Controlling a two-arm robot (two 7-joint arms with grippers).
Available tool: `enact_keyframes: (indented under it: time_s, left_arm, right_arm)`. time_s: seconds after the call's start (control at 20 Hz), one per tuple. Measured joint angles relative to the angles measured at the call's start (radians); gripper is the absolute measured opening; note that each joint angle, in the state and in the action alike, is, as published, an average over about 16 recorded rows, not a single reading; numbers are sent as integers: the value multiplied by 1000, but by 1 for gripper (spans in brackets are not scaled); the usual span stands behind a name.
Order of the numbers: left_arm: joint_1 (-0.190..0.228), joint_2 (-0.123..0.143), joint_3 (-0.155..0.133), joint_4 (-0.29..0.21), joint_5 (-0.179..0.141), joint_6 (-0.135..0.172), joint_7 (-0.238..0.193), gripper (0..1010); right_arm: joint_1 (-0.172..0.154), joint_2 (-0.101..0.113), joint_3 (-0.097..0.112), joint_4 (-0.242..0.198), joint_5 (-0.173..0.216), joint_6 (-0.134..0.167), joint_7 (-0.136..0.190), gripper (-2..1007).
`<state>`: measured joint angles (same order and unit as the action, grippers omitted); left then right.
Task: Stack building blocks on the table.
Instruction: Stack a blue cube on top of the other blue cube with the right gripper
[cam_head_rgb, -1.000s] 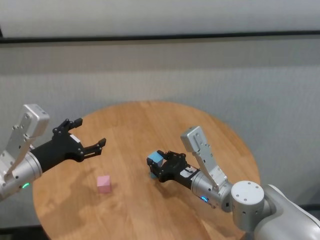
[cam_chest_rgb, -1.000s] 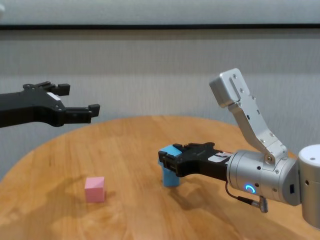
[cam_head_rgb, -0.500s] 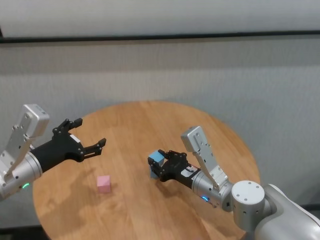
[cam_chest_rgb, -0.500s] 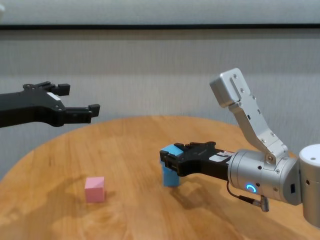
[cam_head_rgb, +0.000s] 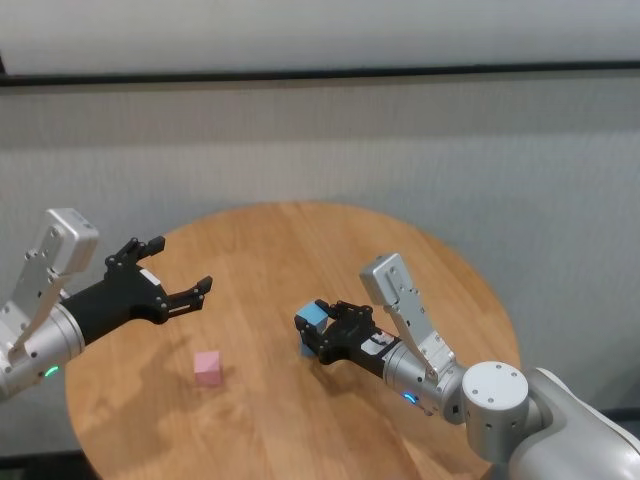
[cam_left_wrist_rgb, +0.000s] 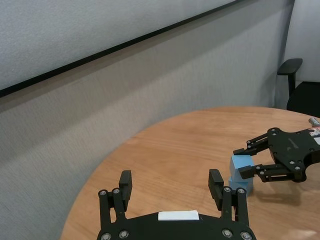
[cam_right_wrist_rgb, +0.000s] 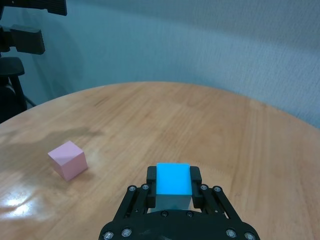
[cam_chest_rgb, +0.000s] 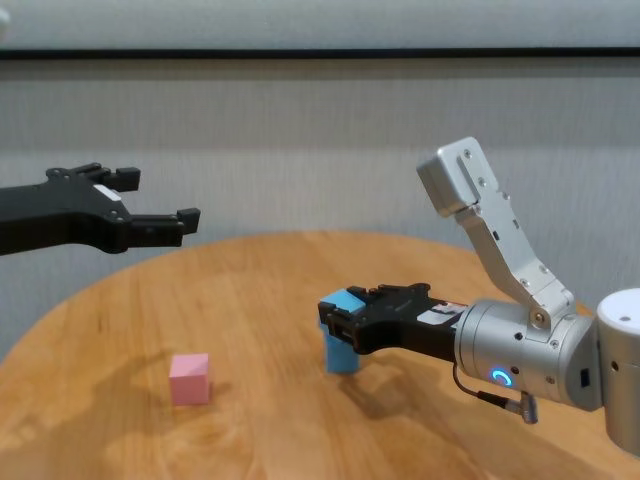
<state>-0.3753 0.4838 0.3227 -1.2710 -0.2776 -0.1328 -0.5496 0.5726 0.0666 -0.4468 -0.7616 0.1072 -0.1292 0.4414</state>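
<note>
A light blue cube (cam_head_rgb: 314, 315) sits on top of a second light blue cube (cam_head_rgb: 306, 348) near the middle of the round wooden table (cam_head_rgb: 300, 240). My right gripper (cam_head_rgb: 317, 327) is shut on the top cube (cam_right_wrist_rgb: 173, 179), one finger on each side; the lower cube (cam_chest_rgb: 340, 357) shows beneath it. The stack also shows in the left wrist view (cam_left_wrist_rgb: 241, 163). The pink cube (cam_head_rgb: 208, 368) lies alone on the table, left of the stack (cam_chest_rgb: 189, 378). My left gripper (cam_head_rgb: 180, 264) hovers open and empty above the table's left side, behind the pink cube.
The table's edge curves round on the left and back. A grey wall (cam_head_rgb: 320, 140) stands behind the table. A dark chair (cam_left_wrist_rgb: 295, 80) stands beyond the table in the left wrist view.
</note>
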Motion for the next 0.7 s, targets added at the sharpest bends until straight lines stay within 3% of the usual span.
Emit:
enact_keyframes:
  time_s: [0.45,0.7]
  left_arm:
    - [0,0,0,0,0,0,0,1003]
    - [0,0,0,0,0,0,0,1003]
  right_arm:
    - [2,-1,-1,6,-6,-3,0,379]
    - [3,-2,1,10,-6,-5,2,434]
